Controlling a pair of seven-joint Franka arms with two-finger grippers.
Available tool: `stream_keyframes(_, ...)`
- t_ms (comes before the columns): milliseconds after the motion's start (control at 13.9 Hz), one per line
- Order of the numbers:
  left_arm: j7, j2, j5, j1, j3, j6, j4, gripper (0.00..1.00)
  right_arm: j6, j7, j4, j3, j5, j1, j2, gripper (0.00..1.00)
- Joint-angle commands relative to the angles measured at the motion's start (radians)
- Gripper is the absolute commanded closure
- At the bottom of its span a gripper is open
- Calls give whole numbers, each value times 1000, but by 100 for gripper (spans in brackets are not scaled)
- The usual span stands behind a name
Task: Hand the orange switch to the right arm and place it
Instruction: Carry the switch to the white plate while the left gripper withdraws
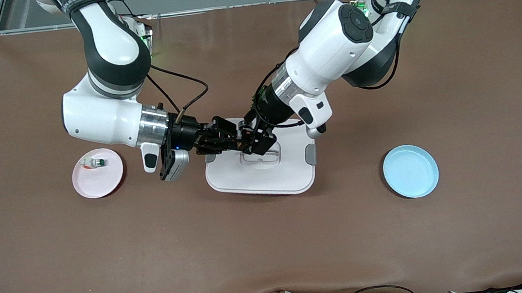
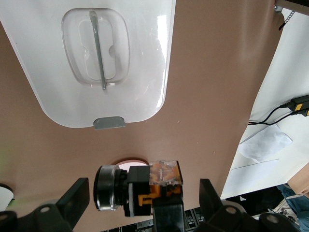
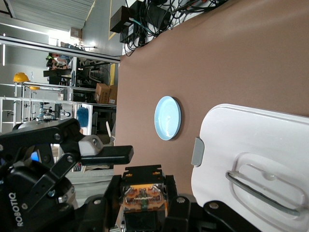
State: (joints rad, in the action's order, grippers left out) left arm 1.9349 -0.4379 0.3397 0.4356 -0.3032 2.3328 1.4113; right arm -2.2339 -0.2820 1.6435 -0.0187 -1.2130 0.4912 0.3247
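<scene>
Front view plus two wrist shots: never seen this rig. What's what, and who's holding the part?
These are two robot arms at a brown table. The front view looks down from a high camera facing them. Each wrist view comes from a camera mounted on that arm's wrist.

On the table, a white lid lies in the middle. A pink plate holding a small white part lies toward the right arm's end. A blue plate lies toward the left arm's end.

Both arms meet over the lid. The right gripper has its jaws shut on the orange switch. The left gripper has its jaws open on either side of the switch, so only the right one holds it.
</scene>
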Motion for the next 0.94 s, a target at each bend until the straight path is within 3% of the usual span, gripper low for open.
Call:
stream_keyframes(0, 13, 1, -25, -9, 0, 3, -14, 0, 7, -174, -10, -1, -16, -14, 16, 100)
stream_keyframes(216, 15, -1, -67, -14, 7, 2, -11, 0, 11, -347, 1, -4, 44, -31, 23, 100)
stream_keyframes(648, -49, 16, -68, -101, 7, -62, 18, 0, 163, -353, 2, -6, 458, -108, 30, 100)
stream_keyframes(864, -140, 73, -68, -146, 7, -76, 115, 0, 261, -362, 4, -6, 634, -149, 27, 100)
